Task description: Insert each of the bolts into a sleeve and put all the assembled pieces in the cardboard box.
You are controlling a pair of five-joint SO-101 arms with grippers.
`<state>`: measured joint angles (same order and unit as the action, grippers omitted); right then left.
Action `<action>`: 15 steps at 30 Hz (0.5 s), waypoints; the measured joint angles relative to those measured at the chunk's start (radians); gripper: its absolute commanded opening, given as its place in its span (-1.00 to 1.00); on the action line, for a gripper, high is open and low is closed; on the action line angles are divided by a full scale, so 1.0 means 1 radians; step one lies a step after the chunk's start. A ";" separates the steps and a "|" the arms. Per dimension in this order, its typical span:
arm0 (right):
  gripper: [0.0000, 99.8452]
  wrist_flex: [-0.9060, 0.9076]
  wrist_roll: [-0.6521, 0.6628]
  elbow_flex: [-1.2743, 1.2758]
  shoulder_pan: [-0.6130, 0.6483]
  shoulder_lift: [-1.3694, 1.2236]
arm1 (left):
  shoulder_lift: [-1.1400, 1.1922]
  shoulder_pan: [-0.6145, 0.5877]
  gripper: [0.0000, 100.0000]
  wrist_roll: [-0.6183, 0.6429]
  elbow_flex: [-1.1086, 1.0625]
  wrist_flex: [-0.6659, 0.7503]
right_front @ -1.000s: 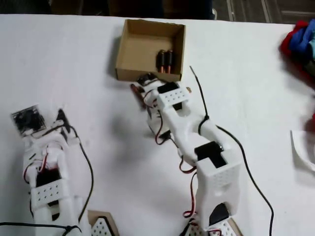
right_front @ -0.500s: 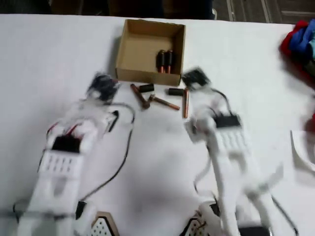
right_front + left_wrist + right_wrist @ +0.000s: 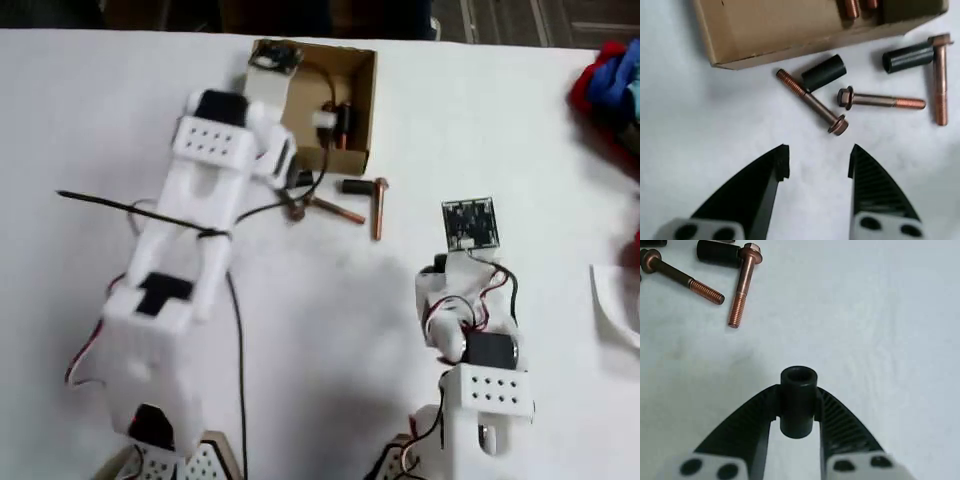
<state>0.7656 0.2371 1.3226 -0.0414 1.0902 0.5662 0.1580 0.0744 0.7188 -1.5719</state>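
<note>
**Left hand** (image 3: 818, 159): was found spread, with nothing held, over the white counter (image 3: 700, 130), near the front wall of the open brown cardboard box (image 3: 790, 30).

**Right hand** (image 3: 797, 407): was found pinched on one short black cylindrical sleeve (image 3: 798, 390), whose open bore was turned toward the wrist camera. It was kept apart from the box.

**Loose stock:** three copper-coloured flanged bolts (image 3: 812, 102) and two further black sleeves (image 3: 824, 73) were recorded on the counter just in front of the box.

**Boxed:** two sleeved bolts (image 3: 341, 120) were noted inside, by the front wall.
</note>
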 measured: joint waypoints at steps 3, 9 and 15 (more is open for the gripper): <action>-0.96 -0.003 0.000 0.002 0.002 0.000 | 0.153 0.026 -0.58 0.152 0.181 -0.054; -0.96 -0.003 0.000 0.002 0.003 0.002 | 0.382 0.023 -0.58 0.252 0.402 -0.117; -0.96 -0.005 0.000 0.002 0.003 0.002 | 0.485 0.023 -0.58 0.256 0.525 -0.175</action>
<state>0.7610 0.2371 1.3241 -0.0384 1.0917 1.0510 0.1811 0.3307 1.2436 -1.7469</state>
